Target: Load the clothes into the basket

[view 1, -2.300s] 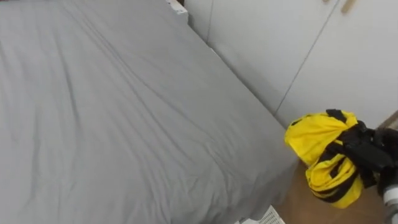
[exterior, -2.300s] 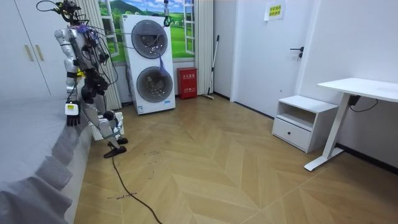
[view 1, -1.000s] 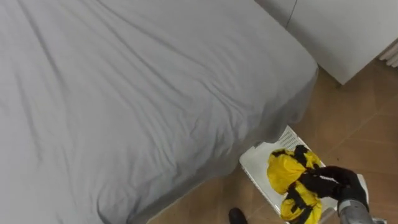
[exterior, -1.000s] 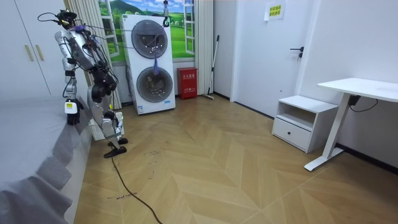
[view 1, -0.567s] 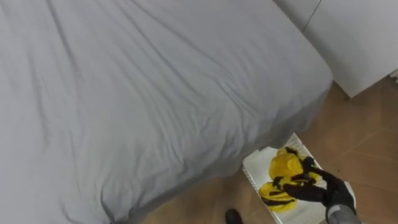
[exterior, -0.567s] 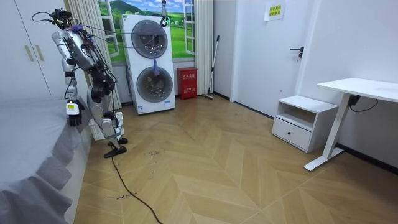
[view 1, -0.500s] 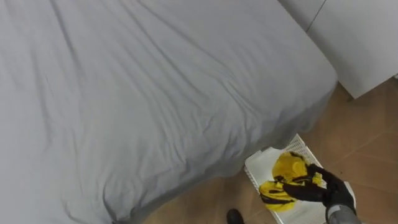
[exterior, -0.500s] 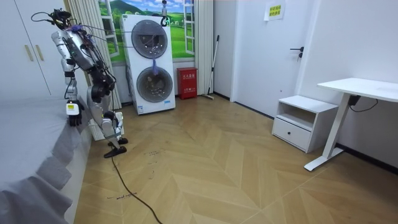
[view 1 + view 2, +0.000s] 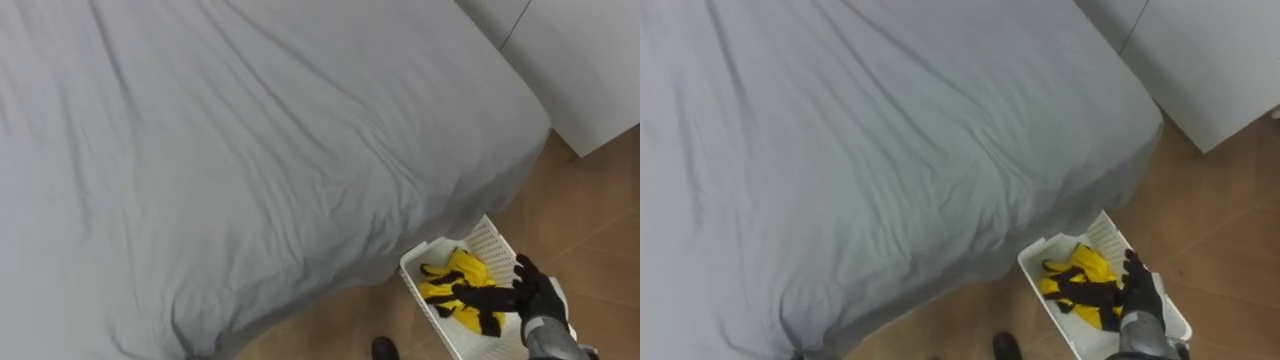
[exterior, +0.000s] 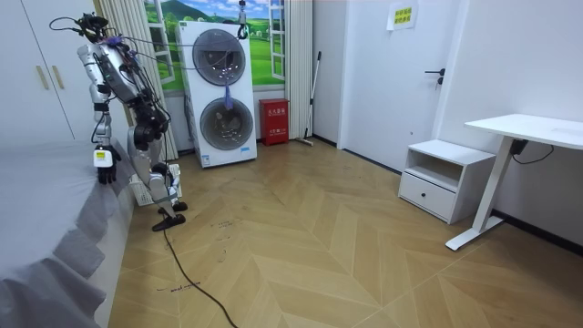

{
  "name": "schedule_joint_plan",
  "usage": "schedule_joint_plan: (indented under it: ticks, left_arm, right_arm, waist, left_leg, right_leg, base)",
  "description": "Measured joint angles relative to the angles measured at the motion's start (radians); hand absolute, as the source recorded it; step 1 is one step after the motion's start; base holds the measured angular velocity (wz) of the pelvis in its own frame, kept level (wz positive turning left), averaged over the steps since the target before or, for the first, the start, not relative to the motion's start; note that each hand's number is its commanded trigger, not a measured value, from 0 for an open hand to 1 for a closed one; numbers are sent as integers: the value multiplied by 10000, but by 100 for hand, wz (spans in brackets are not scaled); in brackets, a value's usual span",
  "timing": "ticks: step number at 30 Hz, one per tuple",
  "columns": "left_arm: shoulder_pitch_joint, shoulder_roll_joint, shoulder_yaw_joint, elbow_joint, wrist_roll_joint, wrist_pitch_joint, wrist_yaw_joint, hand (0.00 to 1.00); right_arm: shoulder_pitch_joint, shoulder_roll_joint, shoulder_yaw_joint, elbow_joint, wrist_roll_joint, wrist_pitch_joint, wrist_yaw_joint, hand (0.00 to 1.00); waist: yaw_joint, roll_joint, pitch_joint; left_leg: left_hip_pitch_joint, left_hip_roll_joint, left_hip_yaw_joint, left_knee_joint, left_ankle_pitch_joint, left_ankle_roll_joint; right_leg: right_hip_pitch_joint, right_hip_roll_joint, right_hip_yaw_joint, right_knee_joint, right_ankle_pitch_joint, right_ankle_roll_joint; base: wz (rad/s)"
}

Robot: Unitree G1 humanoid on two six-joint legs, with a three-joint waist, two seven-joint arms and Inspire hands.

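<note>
A yellow and black bundle of clothes (image 9: 455,280) (image 9: 1080,268) lies inside a white slatted basket (image 9: 490,240) (image 9: 1102,232). The basket stands on the wooden floor at the bed's corner. My right hand (image 9: 535,295) (image 9: 1140,290) hovers over the basket's right side, open, its straight dark fingers reaching left across the clothes. In the room view I stand bent beside the bed, and my left hand (image 10: 104,173) hangs at the mattress edge.
The bed (image 9: 250,150) with its grey sheet takes up most of the eye views. White wardrobe doors (image 9: 590,60) stand behind the basket. Farther off, the room holds stacked washing machines (image 10: 221,91), a nightstand (image 10: 446,178) and a desk (image 10: 524,128).
My right hand went from shut on the clothes to open. The bundle dropped from it and now lies spread in the basket. The eye views shifted slightly.
</note>
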Motion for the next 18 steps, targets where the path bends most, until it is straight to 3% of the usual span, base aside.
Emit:
schedule_joint_plan:
  ticks: [7, 12, 16, 18]
  left_arm:
    - [225, -7, 28, -135, 0, -9, -9, 0]
    - [454, -31, 203, -162, 36, -21, -26, 0]
    - [626, -30, 246, -180, 120, -76, -36, 0]
    - [791, -25, 383, -302, 173, -75, -38, 0]
  right_arm:
    - [488, -45, -11, -17, 90, 12, 5, 0]
    - [846, -24, -57, 164, 148, 12, 7, 0]
    - [1051, -10, -389, 445, 117, -15, 45, 0]
    - [1282, -4, -382, 450, 69, -13, 175, 0]
  waist:
    - [-58, -34, 8]
    - [-73, -118, 14]
    - [-69, -275, -24]
    - [-90, -389, -85]
  left_leg:
    - [381, -32, -1, 1, -2, -1]
    - [984, -23, -234, -85, -4, -7]
    - [1434, -44, -377, -229, -4, -8]
    - [1579, -45, -487, -275, -2, -13]
  right_leg:
    - [336, -37, -49, 115, -128, -9]
    - [1088, -44, -241, -104, -151, -36]
    - [1655, -71, -386, -348, -151, -24]
    - [1901, -79, -515, -501, -146, -24]
  base:
    - [1]
    - [11]
    - [11]
    - [16]
